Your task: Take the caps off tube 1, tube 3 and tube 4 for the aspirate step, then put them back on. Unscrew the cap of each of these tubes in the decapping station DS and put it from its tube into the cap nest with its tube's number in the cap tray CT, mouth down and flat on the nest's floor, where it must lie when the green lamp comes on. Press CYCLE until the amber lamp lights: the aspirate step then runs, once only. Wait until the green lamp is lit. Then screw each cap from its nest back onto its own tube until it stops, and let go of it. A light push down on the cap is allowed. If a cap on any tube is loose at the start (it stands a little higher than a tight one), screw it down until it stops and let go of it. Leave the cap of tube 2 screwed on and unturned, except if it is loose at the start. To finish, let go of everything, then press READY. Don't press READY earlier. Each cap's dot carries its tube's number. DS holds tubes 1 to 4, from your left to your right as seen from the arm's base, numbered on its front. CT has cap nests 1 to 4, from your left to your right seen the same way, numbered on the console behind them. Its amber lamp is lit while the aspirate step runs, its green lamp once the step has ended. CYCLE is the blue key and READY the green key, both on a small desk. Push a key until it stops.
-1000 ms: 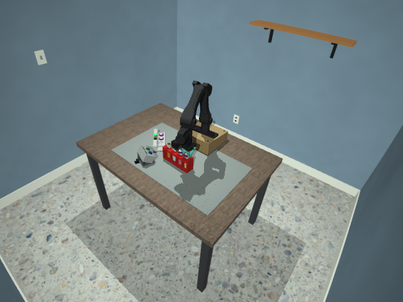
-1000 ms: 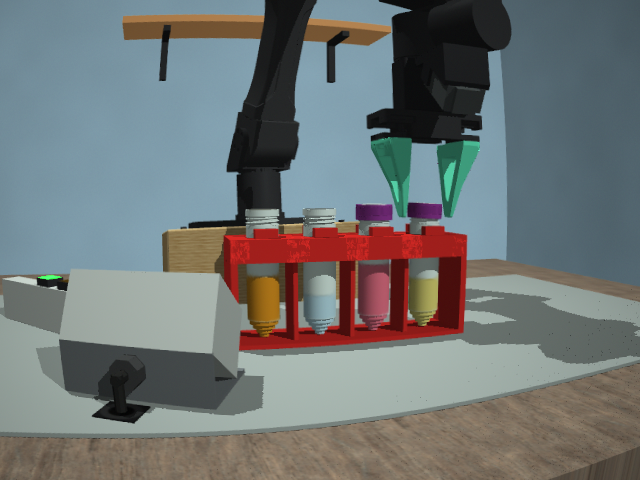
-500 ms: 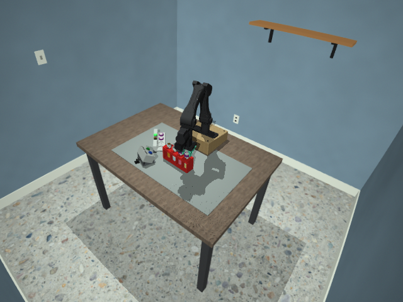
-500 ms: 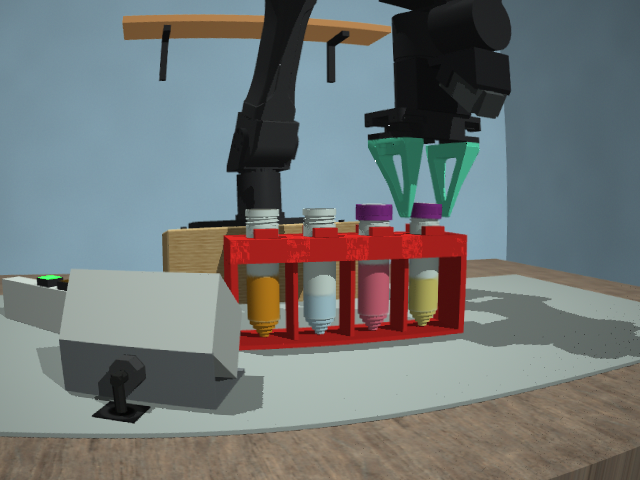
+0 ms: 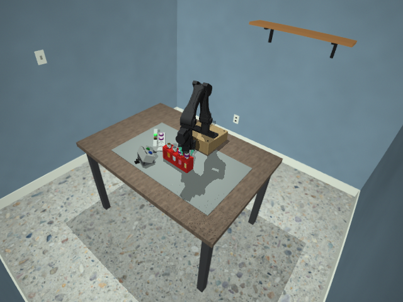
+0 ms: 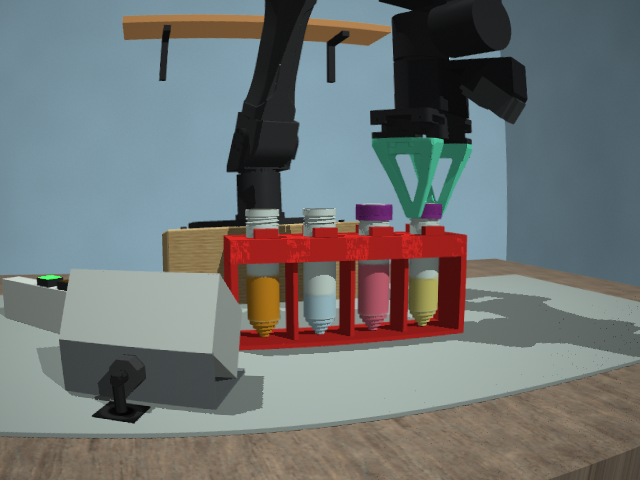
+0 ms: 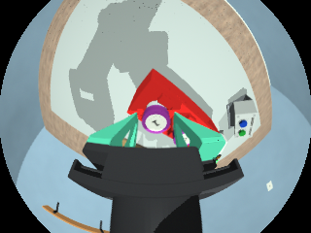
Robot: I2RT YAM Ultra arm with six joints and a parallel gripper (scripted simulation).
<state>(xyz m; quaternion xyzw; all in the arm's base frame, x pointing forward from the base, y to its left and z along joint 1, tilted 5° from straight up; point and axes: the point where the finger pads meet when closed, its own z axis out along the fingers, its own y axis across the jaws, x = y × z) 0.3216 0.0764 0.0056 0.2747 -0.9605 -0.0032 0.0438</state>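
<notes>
The red decapping station [image 6: 345, 281] holds four tubes. In the exterior view, the yellow tube at the right [image 6: 423, 289] carries a purple cap [image 6: 431, 210], and the pink tube beside it [image 6: 373, 289] also has a purple cap [image 6: 373, 211]. The pale blue tube [image 6: 319, 289] and the orange tube [image 6: 262, 294] stand uncapped with bare threads. My gripper [image 6: 427, 208] points down over the yellow tube, and its green fingers stand open on either side of that cap. The wrist view shows the cap [image 7: 155, 118] between the spread fingers. Two purple caps lie in the cap tray [image 5: 157, 138].
The green lamp [image 6: 49, 280] on the tray console is lit. The grey key desk [image 6: 144, 330] stands left of the station, with the blue key [image 7: 243, 123] and the green key [image 7: 241, 132]. The arm's wooden base box [image 5: 208, 139] is behind the station.
</notes>
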